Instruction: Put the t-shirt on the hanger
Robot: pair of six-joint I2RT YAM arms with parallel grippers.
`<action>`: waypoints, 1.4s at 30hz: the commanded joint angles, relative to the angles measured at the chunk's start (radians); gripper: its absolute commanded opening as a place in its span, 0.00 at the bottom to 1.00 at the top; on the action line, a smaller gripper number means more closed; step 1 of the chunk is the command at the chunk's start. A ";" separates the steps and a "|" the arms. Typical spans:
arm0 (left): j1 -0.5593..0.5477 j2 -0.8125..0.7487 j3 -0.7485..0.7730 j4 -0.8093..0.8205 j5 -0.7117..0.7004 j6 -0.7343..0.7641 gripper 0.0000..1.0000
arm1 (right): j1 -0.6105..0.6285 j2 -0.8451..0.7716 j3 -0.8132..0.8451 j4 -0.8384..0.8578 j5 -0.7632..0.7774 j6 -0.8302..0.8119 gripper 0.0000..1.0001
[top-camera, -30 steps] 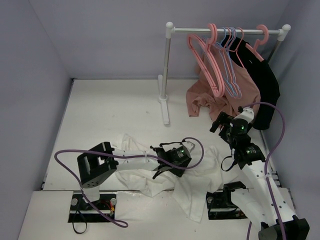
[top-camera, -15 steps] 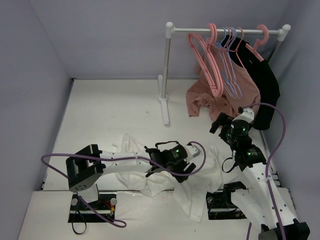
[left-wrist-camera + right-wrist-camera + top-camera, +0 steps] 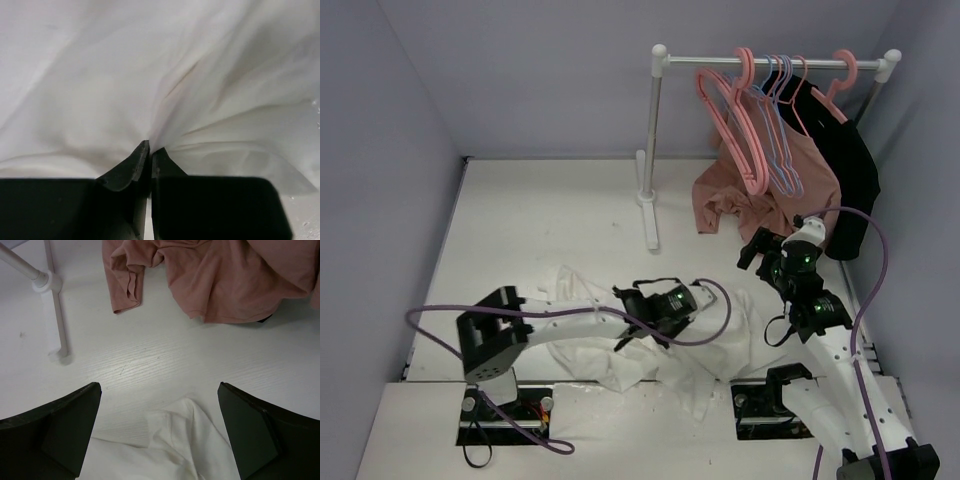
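The white t-shirt (image 3: 582, 352) lies crumpled on the table in front of the arm bases, and its graphic is hidden. My left gripper (image 3: 632, 333) is lifting a pinch of its middle just off the table. In the left wrist view the gripper (image 3: 150, 146) is shut on a pinch of the t-shirt (image 3: 150, 75), with folds fanning out from the tips. My right gripper (image 3: 754, 250) hovers open to the right. Its view shows the gripper (image 3: 157, 390) open above a corner of the t-shirt (image 3: 185, 445), touching nothing. The light-blue hanger (image 3: 783, 135) hangs on the rail at the back right.
The white rack stands on a post (image 3: 653, 140) with a foot (image 3: 648, 215). Pink hangers (image 3: 738, 120) hang on its rail. A dusty-pink top (image 3: 760, 195) and a black garment (image 3: 847, 170) hang there too. The pink top (image 3: 225, 280) trails onto the table.
My left gripper has shut on the t-shirt fabric after standing open, and has drawn slightly left, bunching the cloth. The right arm has hardly moved.
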 commanded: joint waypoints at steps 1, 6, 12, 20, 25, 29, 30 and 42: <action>0.146 -0.343 -0.007 -0.133 -0.152 0.041 0.00 | 0.009 0.037 0.006 0.053 -0.049 -0.019 0.99; 0.341 -0.519 -0.079 -0.143 -0.081 0.059 0.00 | 0.102 0.097 -0.015 0.121 -0.062 -0.001 0.80; 0.487 -0.551 -0.142 -0.144 -0.061 0.039 0.00 | 0.242 0.253 -0.014 0.220 -0.044 0.002 0.53; 0.772 -0.409 -0.046 -0.192 -0.146 -0.002 0.17 | 0.279 0.429 -0.017 0.346 -0.212 -0.128 0.58; 0.654 -0.408 0.018 -0.182 -0.121 0.043 0.53 | 0.323 0.526 0.005 0.418 -0.243 -0.178 0.60; 0.399 -0.405 -0.034 -0.160 -0.215 0.013 0.54 | 0.330 0.582 0.004 0.468 -0.265 -0.190 0.54; 0.348 -0.400 -0.076 -0.132 -0.218 -0.019 0.54 | 0.330 0.592 0.006 0.469 -0.266 -0.192 0.52; 0.204 -0.275 -0.199 0.049 -0.336 -0.012 0.54 | 0.330 0.560 -0.009 0.470 -0.272 -0.206 0.55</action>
